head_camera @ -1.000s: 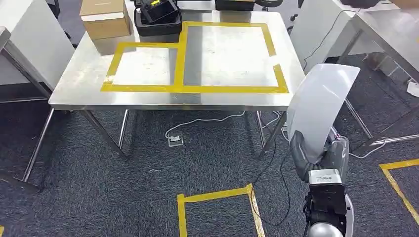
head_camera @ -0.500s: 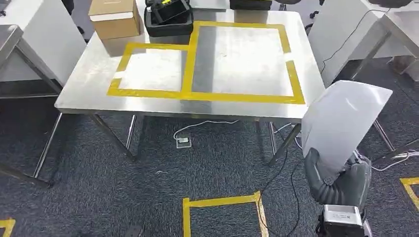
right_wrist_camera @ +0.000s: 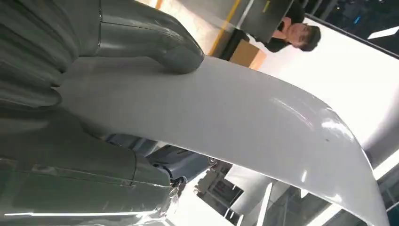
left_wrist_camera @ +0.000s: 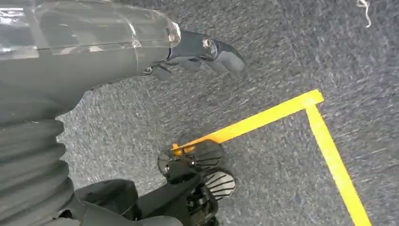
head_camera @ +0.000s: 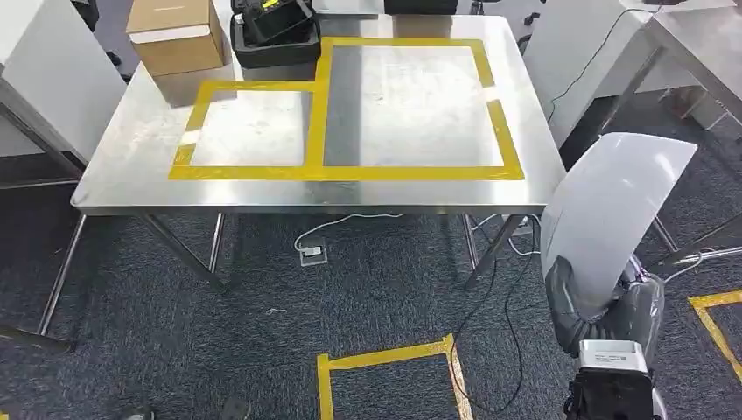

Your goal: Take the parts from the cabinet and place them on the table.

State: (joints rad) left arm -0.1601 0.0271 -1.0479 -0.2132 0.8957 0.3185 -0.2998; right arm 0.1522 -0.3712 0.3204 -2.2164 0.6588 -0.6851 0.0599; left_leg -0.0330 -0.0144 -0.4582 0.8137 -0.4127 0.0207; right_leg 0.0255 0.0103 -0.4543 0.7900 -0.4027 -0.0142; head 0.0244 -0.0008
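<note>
Head view: the right hand (head_camera: 591,311) grips the lower edge of a curved white glossy panel (head_camera: 612,214), holding it upright above the dark carpet, just beside the near right corner of the stainless-steel table (head_camera: 131,149) and not on it. The tabletop carries yellow tape rectangles (head_camera: 319,114), with a brown cardboard box (head_camera: 171,35) and a black case (head_camera: 271,35) at its far edge. Right wrist view: the grey thumb (right_wrist_camera: 160,44) presses on the panel's (right_wrist_camera: 235,122) face. Left wrist view: the left hand (left_wrist_camera: 207,52) hangs over carpet marked with yellow floor tape (left_wrist_camera: 301,122), fingers loosely extended, grasping nothing.
</note>
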